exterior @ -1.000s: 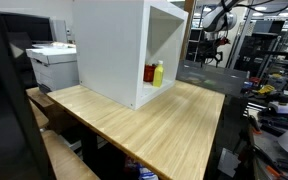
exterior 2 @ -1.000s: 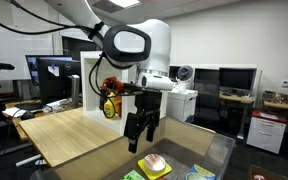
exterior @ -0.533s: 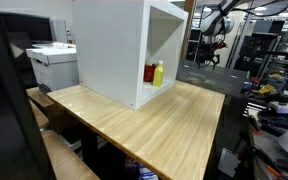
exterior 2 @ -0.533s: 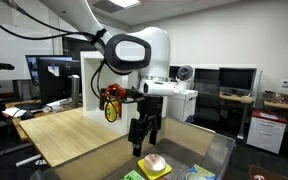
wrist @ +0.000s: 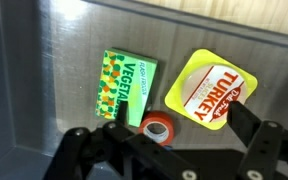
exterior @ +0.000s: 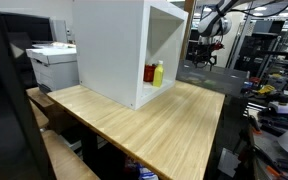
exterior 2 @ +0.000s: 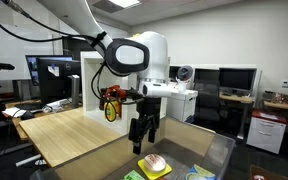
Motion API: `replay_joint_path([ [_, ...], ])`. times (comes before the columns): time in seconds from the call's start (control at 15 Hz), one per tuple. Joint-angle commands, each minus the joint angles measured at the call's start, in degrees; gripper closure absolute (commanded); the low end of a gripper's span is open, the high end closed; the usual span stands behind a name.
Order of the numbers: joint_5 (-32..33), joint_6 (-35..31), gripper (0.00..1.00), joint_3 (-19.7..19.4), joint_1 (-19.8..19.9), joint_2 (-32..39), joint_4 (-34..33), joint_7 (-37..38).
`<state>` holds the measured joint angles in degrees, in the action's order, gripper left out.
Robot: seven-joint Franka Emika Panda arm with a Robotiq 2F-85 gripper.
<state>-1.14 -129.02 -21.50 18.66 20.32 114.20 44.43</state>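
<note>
We see the arm (exterior 2: 132,52) bent downward, jaws spread and empty above a turkey pack (wrist: 212,88) and a vegetable box (wrist: 127,87). A wooden surface (exterior 2: 69,135) stands beside, in a lab.

Light wooden table (exterior: 154,120) in both exterior views (exterior 2: 74,135). Carries a white open-fronted cabinet (exterior: 109,50) toward its 12 o'clock end. Holds, on the cabinet's floor, a red bottle (exterior: 149,74) and a yellow bottle (exterior: 158,73), upright and just beside each other.

Grey brushed-metal surface (wrist: 44,90) in the wrist view. Bears a green vegetable box (wrist: 126,85) lying flat near the middle. Has a yellow turkey tub (wrist: 215,88) at 3 o'clock from the box, apart from it. Has a red roll (wrist: 158,127) at 5 o'clock from the box, just beside its corner.
</note>
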Motion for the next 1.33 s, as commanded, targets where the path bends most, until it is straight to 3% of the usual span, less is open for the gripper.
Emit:
replay_joint_path([
  [0.0,-0.3,0.2,0.00,-0.5,-0.5,0.2,-0.3,-0.2],
  [1.27,-2.5,-4.5,0.00,0.9,0.5,4.6,-2.8,-4.7],
])
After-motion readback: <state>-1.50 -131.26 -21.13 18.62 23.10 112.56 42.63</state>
